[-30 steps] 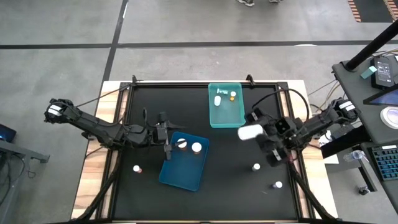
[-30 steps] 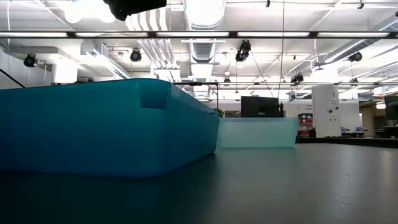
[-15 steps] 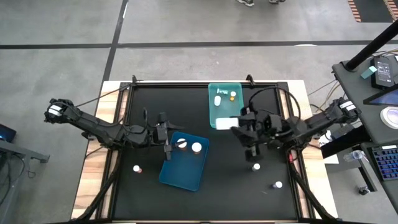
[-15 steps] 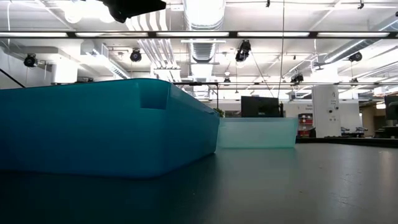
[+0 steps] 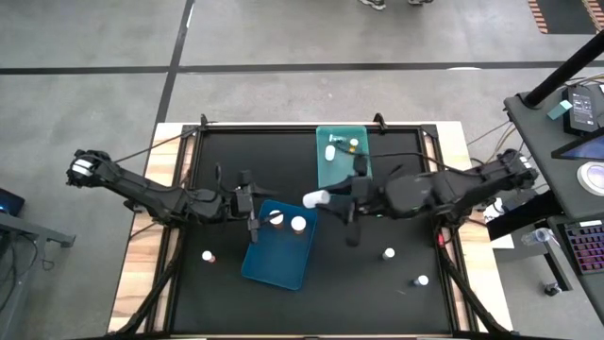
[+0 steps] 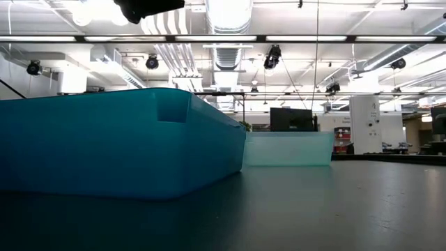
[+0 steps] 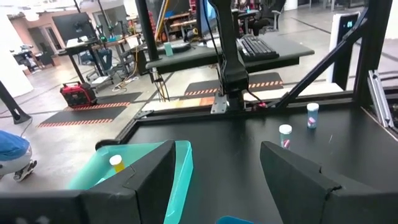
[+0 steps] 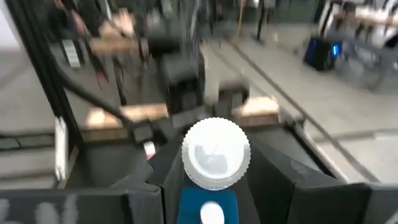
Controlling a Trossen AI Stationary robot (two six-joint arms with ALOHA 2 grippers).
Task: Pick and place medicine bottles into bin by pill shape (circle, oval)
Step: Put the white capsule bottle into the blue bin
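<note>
My right gripper reaches in from the table's right and is shut on a white medicine bottle, above the table between the teal bin and the blue bin. The bottle's ridged white cap faces the right wrist camera. My left gripper hovers open and empty over the blue bin's far left corner. Two bottles lie in the blue bin. Three more lie in the teal bin. My right gripper pinches the white bottle between its two fingers, which stand on opposite sides of the cap's ridged rim. The fingers come level from the table's right. The bottle lies level along the fingers, its end sticking out toward the table's left, lifted clear.
Three loose bottles stand on the black table top: one near the left and two at the near right. In the low view the blue bin fills the left, with the teal bin behind it.
My right gripper has carried the white bottle toward the table's left edge, from just right of the teal bin's near end, past that end, to the blue bin's far right corner. The bottle stays level and clear of the table.
</note>
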